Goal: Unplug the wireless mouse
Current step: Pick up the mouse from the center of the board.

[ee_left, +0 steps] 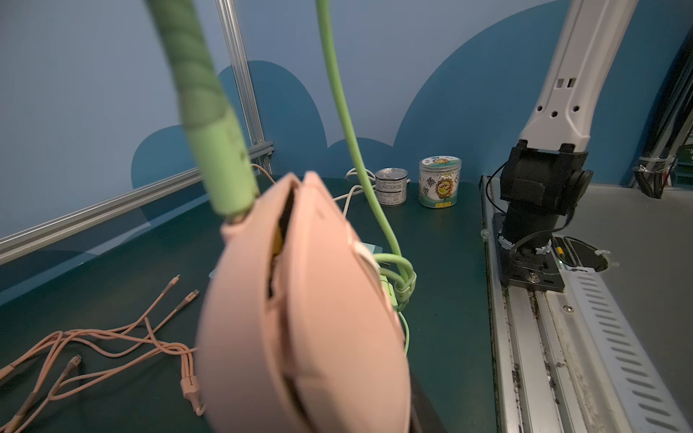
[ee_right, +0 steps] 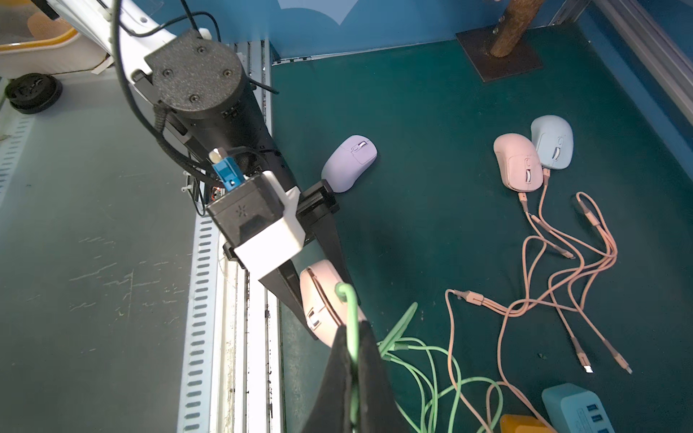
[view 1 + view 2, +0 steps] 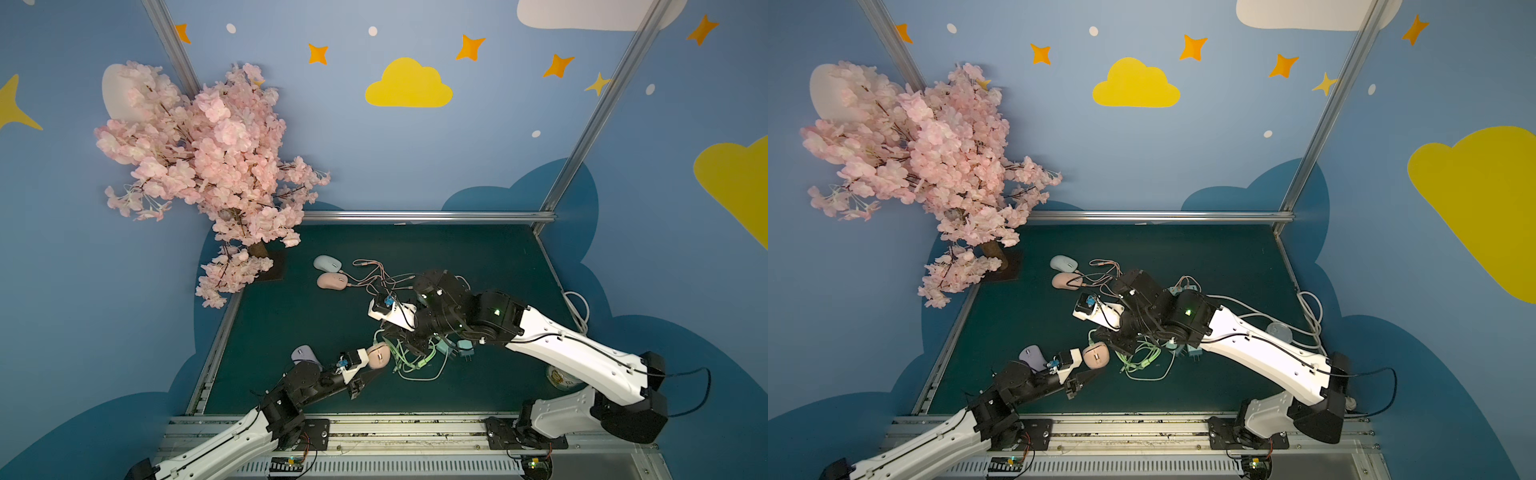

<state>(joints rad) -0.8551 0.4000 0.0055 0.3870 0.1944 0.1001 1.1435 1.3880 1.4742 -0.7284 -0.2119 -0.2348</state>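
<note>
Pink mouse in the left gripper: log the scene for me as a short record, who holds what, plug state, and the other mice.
left gripper: closed on pink mouse, held on edge
right gripper: shut on green cable
plug: green cable seated in the mouse's front, not yet out
other mice: purple mouse, second pink mouse, light blue mouse, all on the table
loose: pink cables on the table
</note>
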